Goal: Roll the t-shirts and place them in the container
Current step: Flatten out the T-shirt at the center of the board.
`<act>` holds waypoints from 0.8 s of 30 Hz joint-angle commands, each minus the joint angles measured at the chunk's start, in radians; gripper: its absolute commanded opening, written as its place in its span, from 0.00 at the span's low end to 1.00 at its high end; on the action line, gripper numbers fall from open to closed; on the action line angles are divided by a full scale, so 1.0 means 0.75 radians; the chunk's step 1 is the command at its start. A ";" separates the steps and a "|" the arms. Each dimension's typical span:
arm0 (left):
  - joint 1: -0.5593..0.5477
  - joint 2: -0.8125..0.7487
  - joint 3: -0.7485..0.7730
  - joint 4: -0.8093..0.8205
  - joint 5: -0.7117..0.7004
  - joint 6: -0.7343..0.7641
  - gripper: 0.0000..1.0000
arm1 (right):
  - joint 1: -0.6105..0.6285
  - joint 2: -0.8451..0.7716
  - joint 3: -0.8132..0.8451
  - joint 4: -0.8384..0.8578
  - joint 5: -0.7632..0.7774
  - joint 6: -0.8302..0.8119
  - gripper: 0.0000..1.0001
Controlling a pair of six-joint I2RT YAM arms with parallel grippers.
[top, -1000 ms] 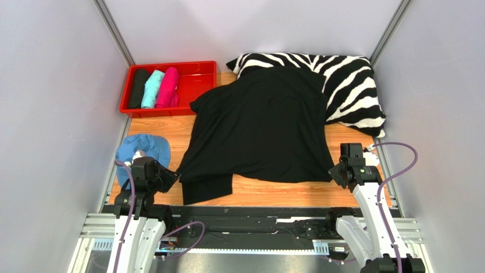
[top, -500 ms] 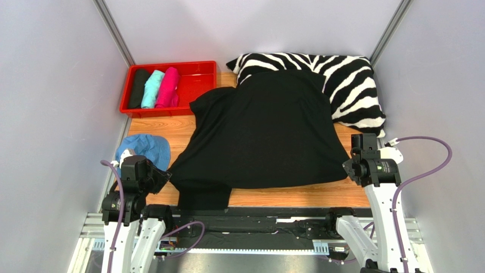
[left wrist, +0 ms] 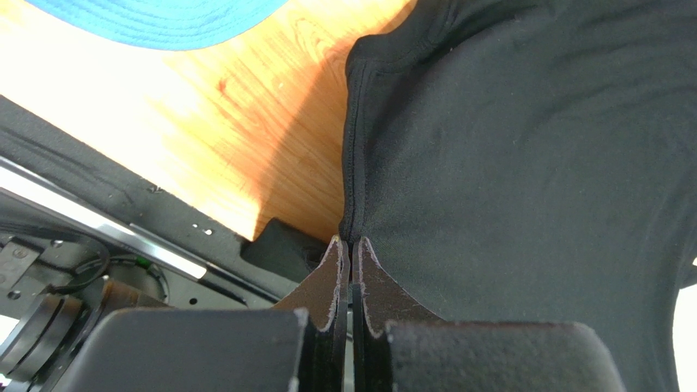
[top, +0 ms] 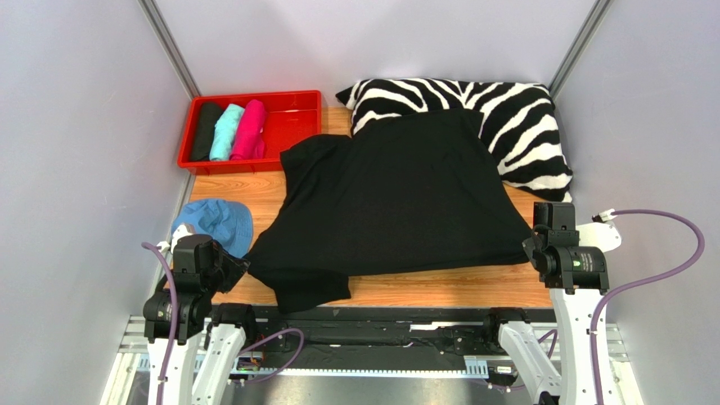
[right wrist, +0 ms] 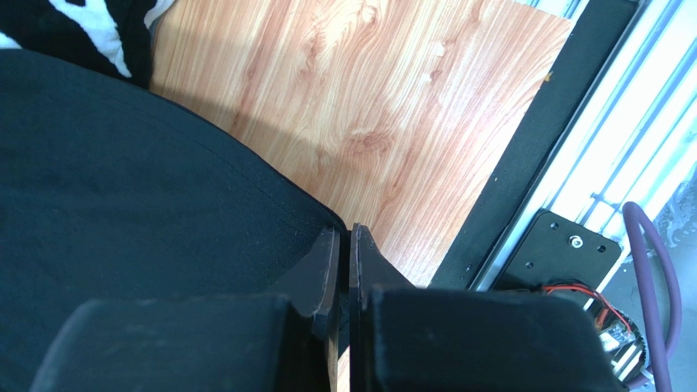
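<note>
left gripper: jaws pressed together on the shoulder edge of the large black t-shirt, near-left corner.
right gripper: jaws pinched on the near-right corner of the hem.
shirt position: spread mid-table, far end lapping onto the zebra-striped pillow, one sleeve folded under at near left, probably.
done: black, teal and pink rolls lying in the red bin.
step: spreading and tensioning before the roll.
next: lay flat, release, then fold sleeves in; needs even pull from both sides.
nearby: blue cap beside left arm.
</note>
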 commanded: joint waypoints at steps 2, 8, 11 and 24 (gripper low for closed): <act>0.005 -0.030 0.067 -0.065 -0.081 0.046 0.00 | -0.014 -0.040 0.062 -0.216 0.148 0.035 0.00; 0.005 -0.068 0.112 -0.116 -0.108 0.056 0.00 | -0.014 -0.102 0.086 -0.249 0.166 0.026 0.00; 0.005 -0.083 0.120 -0.132 -0.102 0.056 0.00 | -0.014 -0.110 0.086 -0.263 0.158 0.026 0.00; 0.005 -0.165 0.075 -0.189 -0.116 0.054 0.00 | -0.014 -0.177 0.050 -0.298 0.131 0.037 0.00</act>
